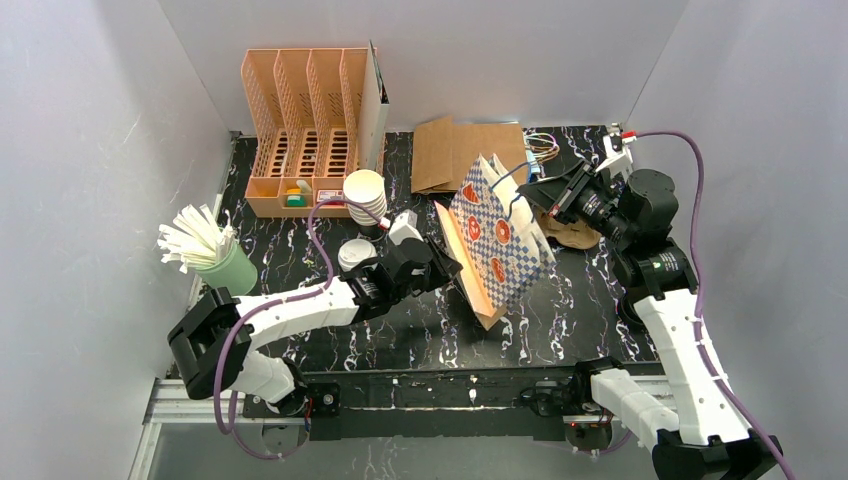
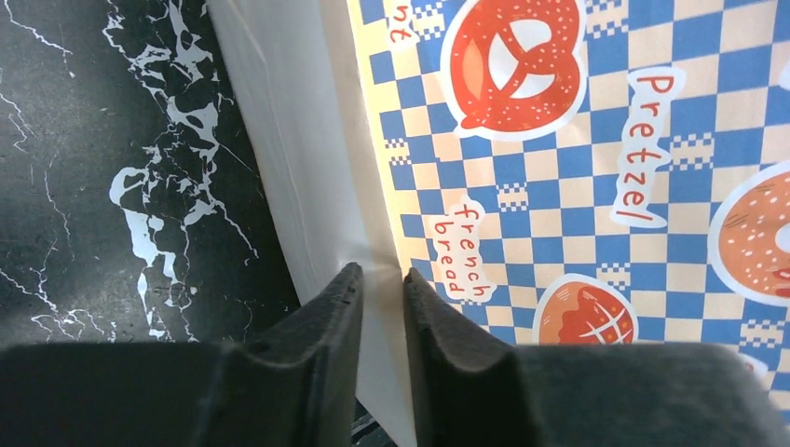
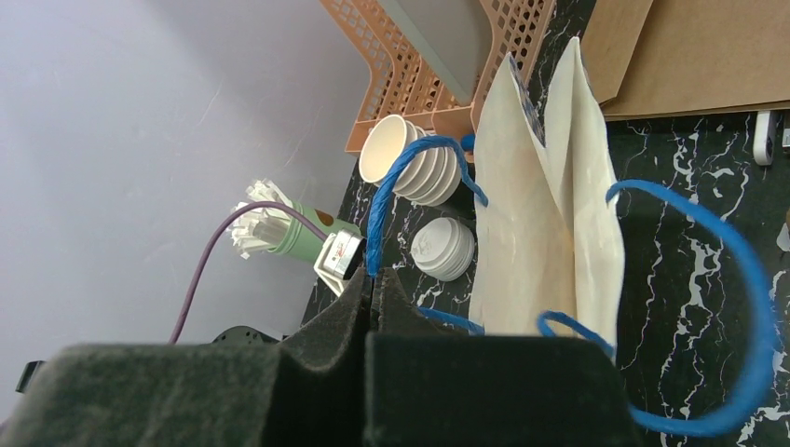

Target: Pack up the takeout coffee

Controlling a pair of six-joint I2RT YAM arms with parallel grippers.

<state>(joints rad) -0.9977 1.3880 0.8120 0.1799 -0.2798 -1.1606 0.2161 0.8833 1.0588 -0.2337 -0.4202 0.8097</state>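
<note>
Outstretched, the left tool point(image 2: 382, 272) closes on the bag point(image 2: 578, 233), right tool point(image 3: 373, 277) pinches its handle point(image 3: 378, 205)

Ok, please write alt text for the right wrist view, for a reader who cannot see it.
The right fingers are shut on one blue cord handle of a cream-lined paper bag. Beside it, on the black marbled table, are a stack of white paper cups, a pile of white lids, a green cup of straws and an orange rack.
</note>
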